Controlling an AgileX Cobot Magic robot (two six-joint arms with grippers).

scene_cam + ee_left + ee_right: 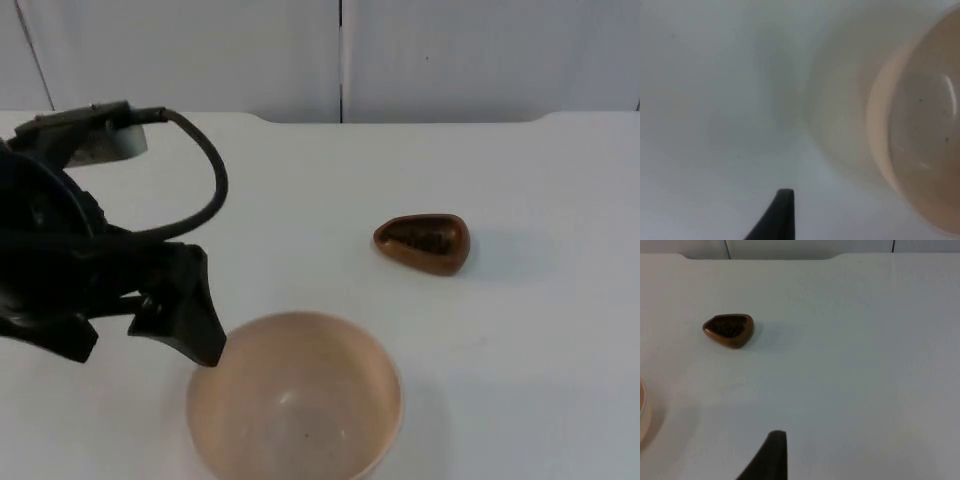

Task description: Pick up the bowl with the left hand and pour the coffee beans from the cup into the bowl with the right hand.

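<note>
A pale beige bowl (295,395) stands empty at the table's near edge, and its rim and inside (920,140) appear in the left wrist view. My left gripper (145,348) hangs open just left of the bowl, one finger (200,325) close to the rim and nothing between its fingers. A small brown cup (422,242) with dark coffee beans sits to the right of the table's middle, also seen from the right wrist as the cup (729,330). My right gripper waits well back from the cup, one black fingertip (774,452) showing over bare table.
The white table (500,350) ends at a grey partition wall (450,50) behind. A slice of the bowl's rim (641,410) appears in the right wrist view. Open table lies between the bowl and the cup.
</note>
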